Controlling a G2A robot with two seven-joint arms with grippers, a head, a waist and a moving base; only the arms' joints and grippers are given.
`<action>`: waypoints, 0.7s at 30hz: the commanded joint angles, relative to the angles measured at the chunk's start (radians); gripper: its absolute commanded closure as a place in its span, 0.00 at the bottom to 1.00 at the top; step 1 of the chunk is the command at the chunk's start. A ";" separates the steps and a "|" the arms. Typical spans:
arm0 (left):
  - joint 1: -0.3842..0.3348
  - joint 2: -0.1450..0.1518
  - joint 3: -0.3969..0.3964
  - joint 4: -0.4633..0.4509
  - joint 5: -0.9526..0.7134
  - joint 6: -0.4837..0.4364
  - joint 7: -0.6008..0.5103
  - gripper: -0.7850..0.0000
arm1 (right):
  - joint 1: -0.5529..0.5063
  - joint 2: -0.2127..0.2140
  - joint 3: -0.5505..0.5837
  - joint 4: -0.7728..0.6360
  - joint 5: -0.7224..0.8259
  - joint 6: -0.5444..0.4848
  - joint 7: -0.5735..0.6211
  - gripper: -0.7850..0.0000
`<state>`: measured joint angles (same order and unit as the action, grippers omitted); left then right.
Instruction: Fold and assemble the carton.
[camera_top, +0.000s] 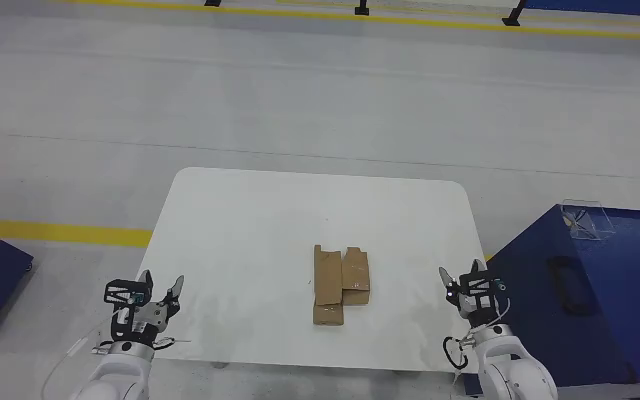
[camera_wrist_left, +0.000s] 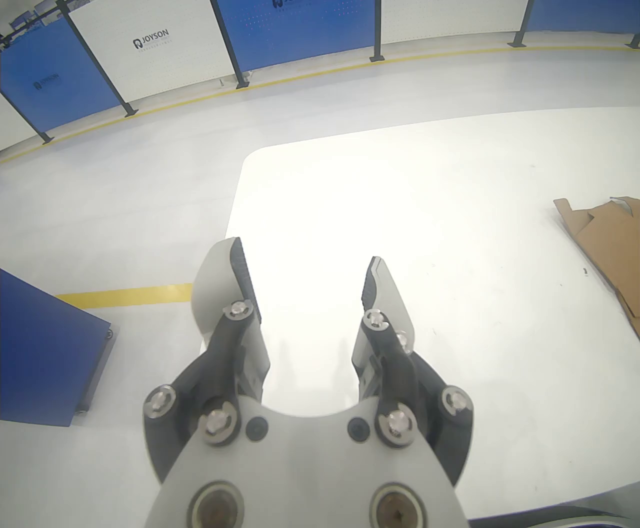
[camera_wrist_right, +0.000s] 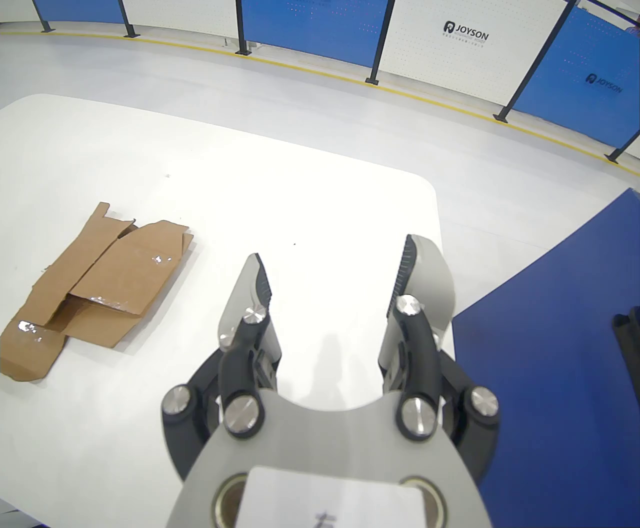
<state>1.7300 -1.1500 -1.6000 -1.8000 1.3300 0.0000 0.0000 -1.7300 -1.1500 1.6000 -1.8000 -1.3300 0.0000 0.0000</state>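
carton: a flattened brown cardboard carton (camera_top: 340, 285) (camera_wrist_left: 607, 240) (camera_wrist_right: 100, 280) lies unassembled on the white table (camera_top: 250, 250) (camera_wrist_left: 400, 175) (camera_wrist_right: 300, 190), on the near half and a little toward the right side; its panels overlap, a shorter one lying over a longer one.
tape: shiny bits of clear tape (camera_wrist_right: 157, 259) sit on the carton's upper panel and near one end.
left gripper: the left gripper (camera_top: 163, 283) (camera_wrist_left: 305, 252) hangs over the table's near left edge, fingers spread apart with nothing between them, well apart from the carton.
right gripper: the right gripper (camera_top: 462, 275) (camera_wrist_right: 332, 247) hangs at the table's near right edge, fingers also spread and holding nothing, well apart from the carton.
relation: the carton lies between the two grippers, touched by neither.
blue cabinet: a blue cabinet (camera_top: 570, 300) (camera_wrist_right: 545, 325) stands just beside the table's right edge, with a clear plastic tray (camera_top: 587, 218) on top.
floor: a yellow floor line (camera_top: 70, 233) runs left of the table.
background: blue and white partition panels (camera_wrist_left: 150, 50) (camera_wrist_right: 450, 45) stand beyond the table.
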 joint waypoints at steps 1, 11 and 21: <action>0.000 0.000 0.000 0.000 0.000 0.000 0.000 0.51 | 0.000 0.000 0.000 0.000 0.000 0.000 0.000 0.35; 0.000 0.000 0.000 0.000 0.000 0.000 0.000 0.51 | 0.000 0.000 0.000 0.000 0.000 0.000 0.000 0.36; 0.000 0.000 0.000 0.000 0.000 0.000 0.000 0.00 | 0.157 0.024 0.051 0.174 0.695 -0.593 0.451 0.00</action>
<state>1.7300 -1.1500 -1.6000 -1.8000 1.3300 0.0000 0.0000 -1.6289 -1.1324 1.6442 -1.6920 -0.9810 -0.3417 0.2690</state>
